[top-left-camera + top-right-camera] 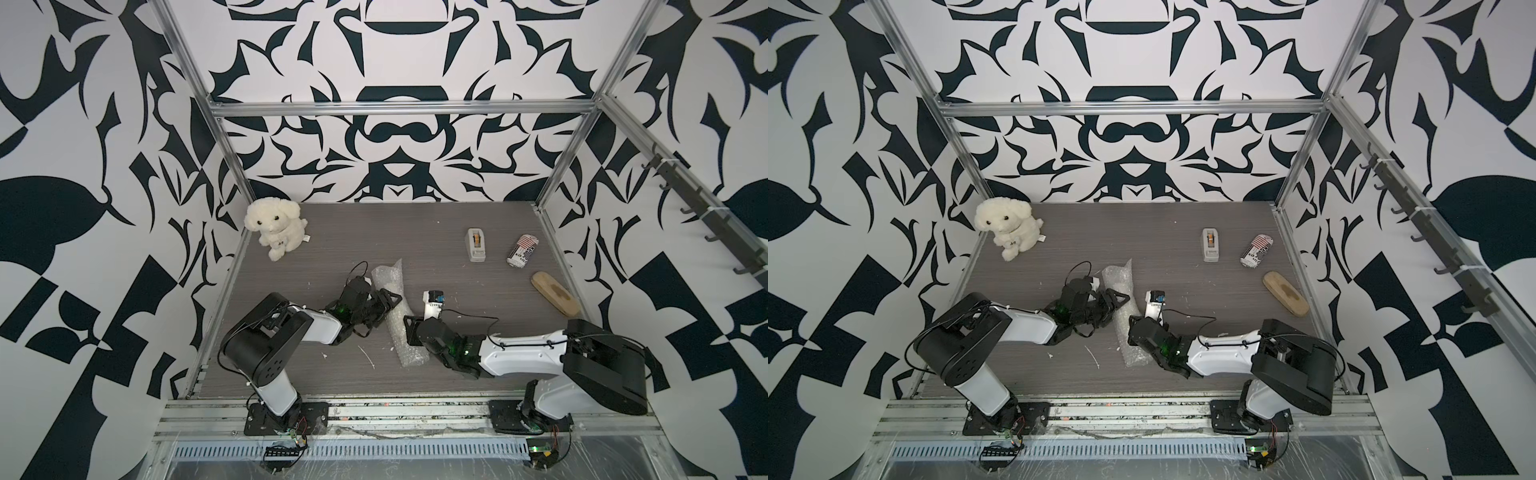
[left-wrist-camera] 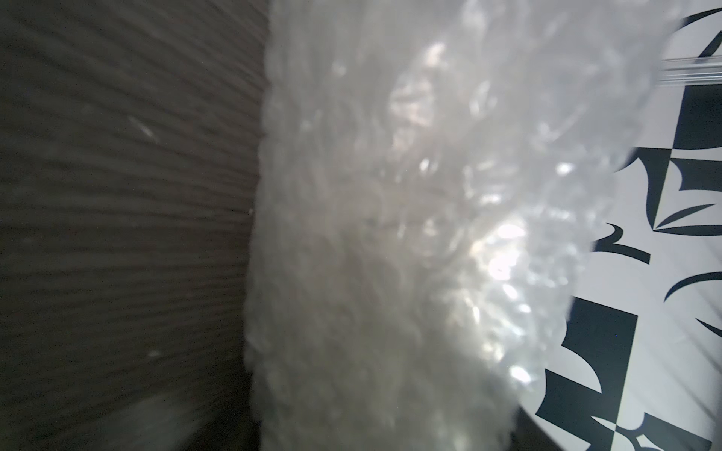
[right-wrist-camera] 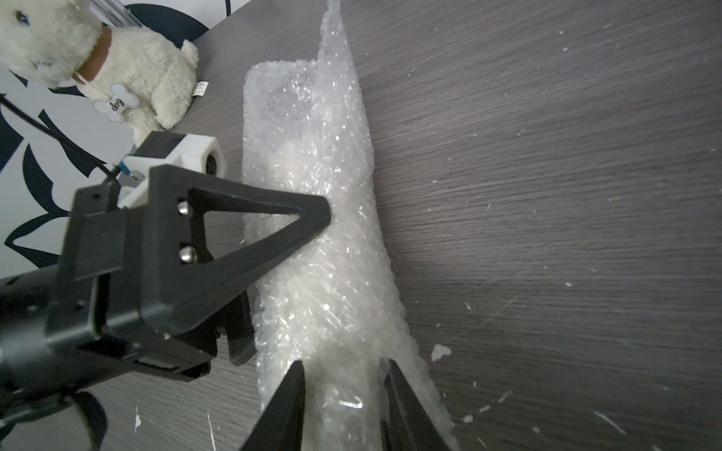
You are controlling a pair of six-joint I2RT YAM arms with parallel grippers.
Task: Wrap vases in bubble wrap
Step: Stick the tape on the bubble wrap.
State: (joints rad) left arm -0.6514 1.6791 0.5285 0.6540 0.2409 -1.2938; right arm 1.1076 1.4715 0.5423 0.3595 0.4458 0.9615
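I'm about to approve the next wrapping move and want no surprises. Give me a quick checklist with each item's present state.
1. Left gripper clamped on the clear, crinkly bubble wrap bundle: ok.
2. Right gripper jaws apart, straddling the bundle toward its near end: ok.
3. Cream ribbed vase fully covered inside: cannot tell.
4. Loose flap tucked in: not ok, it sticks out at the far end.
5. Grey tape dispenser standing free on the grey wood-grain table, away from both arms: ok.

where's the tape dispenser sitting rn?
In both top views the tape dispenser sits toward the far right of the table, just left of the printed can and farther back than the wooden brush.
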